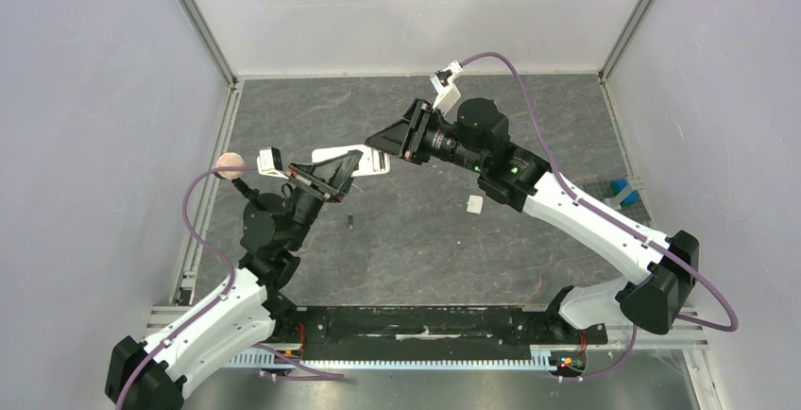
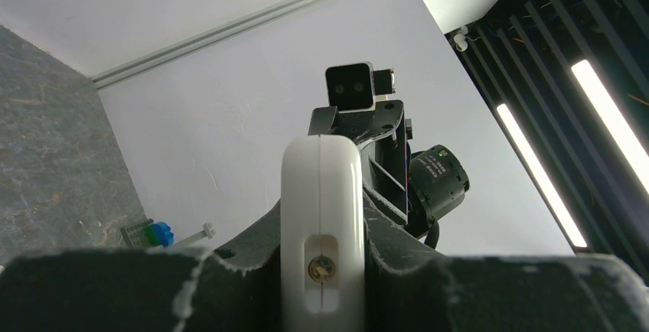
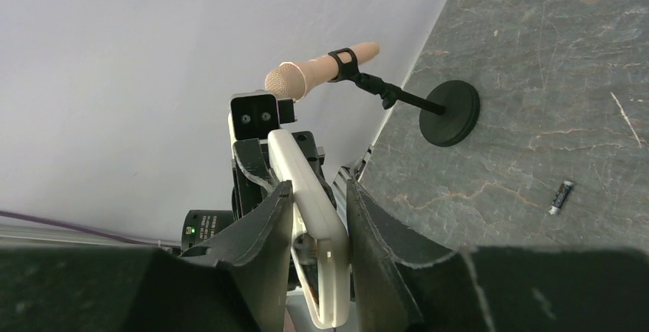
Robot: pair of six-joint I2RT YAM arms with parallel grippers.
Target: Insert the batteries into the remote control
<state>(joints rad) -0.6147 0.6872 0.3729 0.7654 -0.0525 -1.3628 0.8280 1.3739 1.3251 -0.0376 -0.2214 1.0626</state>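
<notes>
Remote held aloft between both arms. My left fingers (image 1: 355, 163) were clenched on one end of the remote control (image 1: 378, 161), which hung in the air above the desk (image 1: 425, 259) with its long axis running from one wrist towards the other. My right fingers (image 1: 371, 142) straddled its opposite end, one on each side. The right wrist view did not show whether they pressed the case or only bracketed it, so I cannot tell. One battery (image 1: 349, 220) lay loose on the desk, below the remote and towards the arm bases. It was nearer my left arm than my right, with its long axis running roughly away from the bases. I could not find the second battery in any view. A small white cover piece (image 1: 473, 204) lay on the desk just beside my right forearm, well apart from the battery. A microphone (image 1: 230, 163) on a round-footed stand stood at the desk's left edge, clear of any path. By my judgement, nothing blocked the battery, though an arm had to leave the remote before reaching down.
</notes>
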